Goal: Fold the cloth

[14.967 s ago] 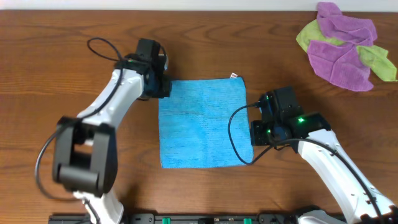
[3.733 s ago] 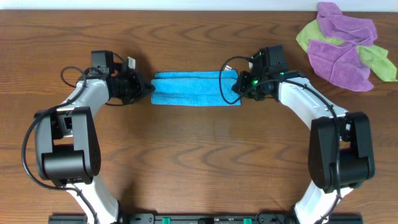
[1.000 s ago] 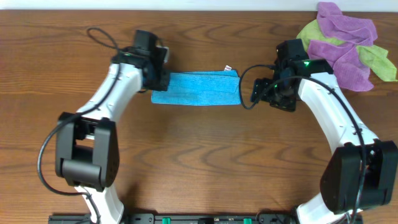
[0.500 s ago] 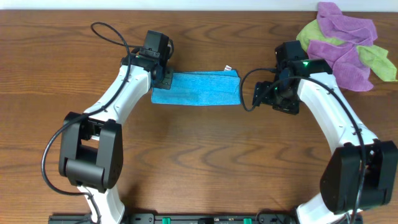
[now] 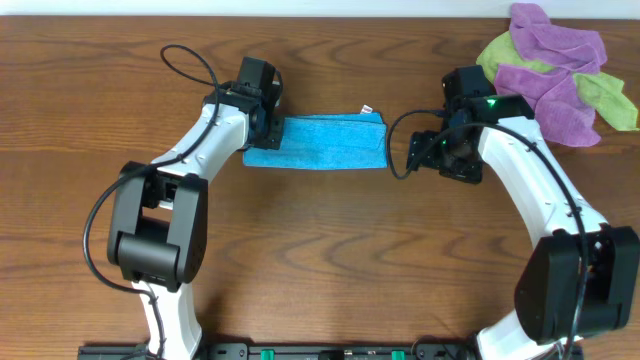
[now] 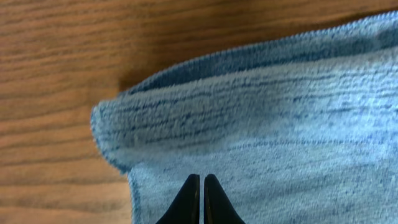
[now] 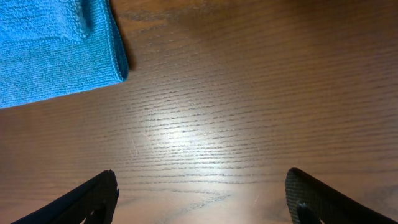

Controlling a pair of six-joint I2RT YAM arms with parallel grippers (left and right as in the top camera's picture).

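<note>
The cloth (image 5: 318,143) is sky blue and lies on the table folded into a long strip, with a small white tag (image 5: 364,110) at its far right corner. My left gripper (image 5: 272,131) hovers over the strip's left end. In the left wrist view its fingertips (image 6: 193,188) are pressed together above the cloth (image 6: 280,124), holding nothing. My right gripper (image 5: 414,151) stands just off the strip's right end, over bare wood. Its fingers (image 7: 93,198) are spread wide, and the cloth's corner (image 7: 56,56) shows at the upper left.
A heap of purple and lime-green cloths (image 5: 555,68) lies at the back right corner. The wooden table (image 5: 330,260) stretches toward the front edge.
My left gripper has shifted only slightly and is over the strip's left end. The right arm has moved too, and the cloth has gone from a flat square to a folded strip.
</note>
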